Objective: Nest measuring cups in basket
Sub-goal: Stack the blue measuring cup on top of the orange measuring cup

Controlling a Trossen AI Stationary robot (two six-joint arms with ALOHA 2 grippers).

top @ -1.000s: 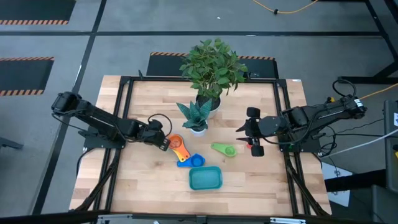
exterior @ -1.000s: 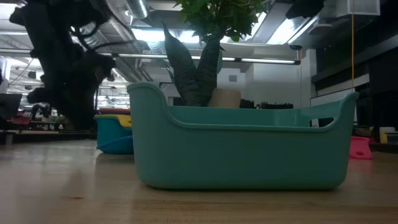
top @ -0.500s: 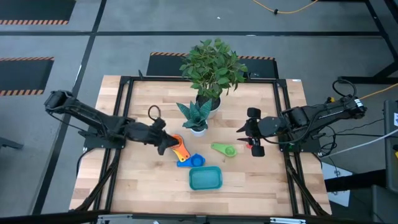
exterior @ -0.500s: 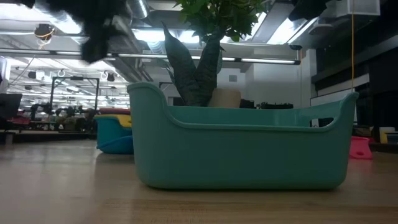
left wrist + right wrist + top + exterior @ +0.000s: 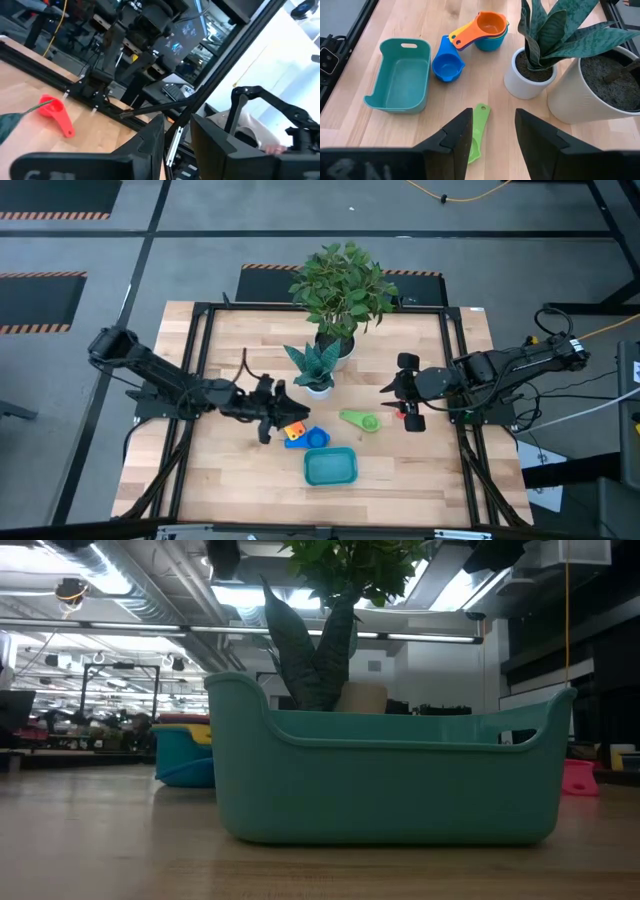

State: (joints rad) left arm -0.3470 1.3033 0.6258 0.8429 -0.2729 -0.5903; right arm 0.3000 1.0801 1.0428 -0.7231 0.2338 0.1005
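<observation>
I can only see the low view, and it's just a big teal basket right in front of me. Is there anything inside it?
Observer: No. The right wrist view shows that the basket is empty.
Operator: So where are the cups?
Observer: A green measuring cup lies alone on the table, just ahead of the open right pincer.
Operator: What's the other arm doing?
Observer: The open left pincer hangs above the stack topped by the orange measuring cup. It hides most of the stack in the high view.
</observation>
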